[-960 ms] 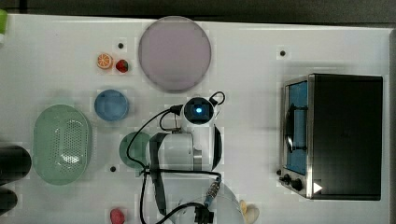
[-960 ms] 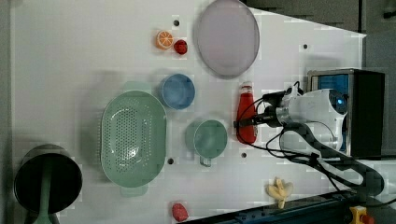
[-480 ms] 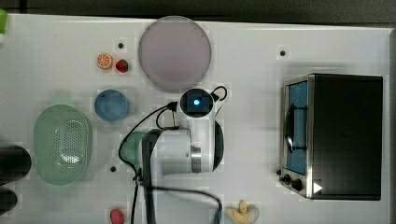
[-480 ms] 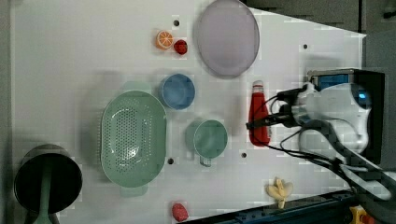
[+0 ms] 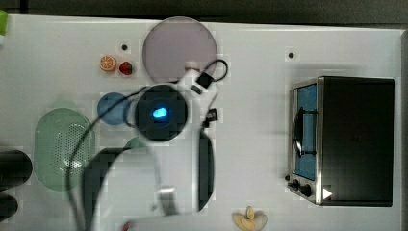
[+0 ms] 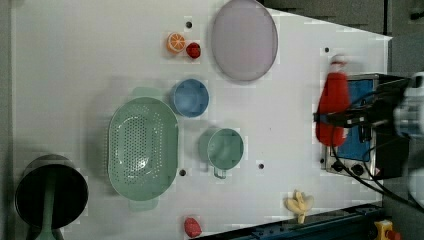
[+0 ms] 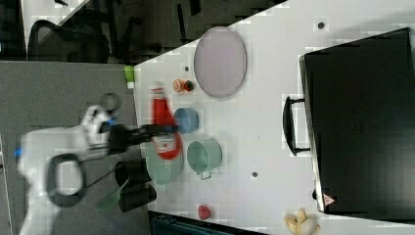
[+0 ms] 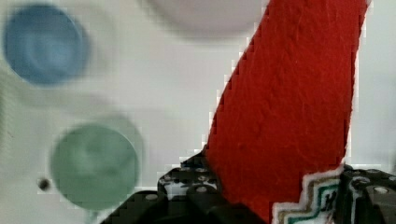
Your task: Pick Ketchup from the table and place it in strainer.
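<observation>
Blurring ketchup in gripper

Item: ketchup held aloft, as you see it in the right view.
Your gripper clamps its red body, white cap pointing up-frame, in front of the pale green strainer, beside blue bowl and green cup.
</observation>
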Motion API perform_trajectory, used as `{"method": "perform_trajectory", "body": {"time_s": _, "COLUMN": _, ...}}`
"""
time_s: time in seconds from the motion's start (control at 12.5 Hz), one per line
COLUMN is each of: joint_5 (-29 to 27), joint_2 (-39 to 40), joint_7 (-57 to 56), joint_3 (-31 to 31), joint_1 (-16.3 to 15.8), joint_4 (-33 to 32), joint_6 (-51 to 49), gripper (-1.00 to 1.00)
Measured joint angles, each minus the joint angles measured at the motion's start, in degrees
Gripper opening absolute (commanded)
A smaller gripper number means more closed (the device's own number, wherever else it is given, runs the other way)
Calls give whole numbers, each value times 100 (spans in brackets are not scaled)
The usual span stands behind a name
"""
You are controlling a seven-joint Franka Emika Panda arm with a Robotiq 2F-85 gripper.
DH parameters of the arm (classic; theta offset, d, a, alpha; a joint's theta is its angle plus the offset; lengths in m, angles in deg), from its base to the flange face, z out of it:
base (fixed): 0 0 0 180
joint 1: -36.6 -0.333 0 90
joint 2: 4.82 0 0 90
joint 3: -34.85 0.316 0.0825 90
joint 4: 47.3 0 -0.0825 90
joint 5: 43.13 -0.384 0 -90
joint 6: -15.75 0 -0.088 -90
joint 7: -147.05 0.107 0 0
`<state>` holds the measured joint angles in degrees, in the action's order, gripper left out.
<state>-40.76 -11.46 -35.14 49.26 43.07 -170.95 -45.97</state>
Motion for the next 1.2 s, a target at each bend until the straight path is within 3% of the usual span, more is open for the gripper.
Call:
{"method": "perform_trajectory", "body": {"time_s": 0.32, "joint_5": -428, "joint_2": -55, "joint_7": 1357, "joint_3": 1058, "joint_1": -205, "joint_4": 369, "joint_6": 42, "gripper": 25}}
{"method": "perform_trajectory", "body": {"time_s": 0.72, "joint_5": -519, "joint_2": 1425, "joint_7": 2978, "joint_3": 2361, "joint_1": -778, "joint_4": 134, "joint_6": 1362, "gripper": 25}}
{"method": "perform_trajectory", "body": {"time_s": 1.04, "joint_5": -481, "joint_2": 2363, "joint_7": 3515, "joint_3": 2638, "joint_1": -1067, "joint_4": 56, "joint_6": 2034, "gripper": 25}}
{"method": "perform_trajectory", "body": {"time_s": 1.2, "joint_5": -149, "joint_2": 2705, "joint_7": 3610, "joint_3": 2638, "joint_1": -1127, "joint_4": 34, "joint_6": 2473, "gripper": 25}}
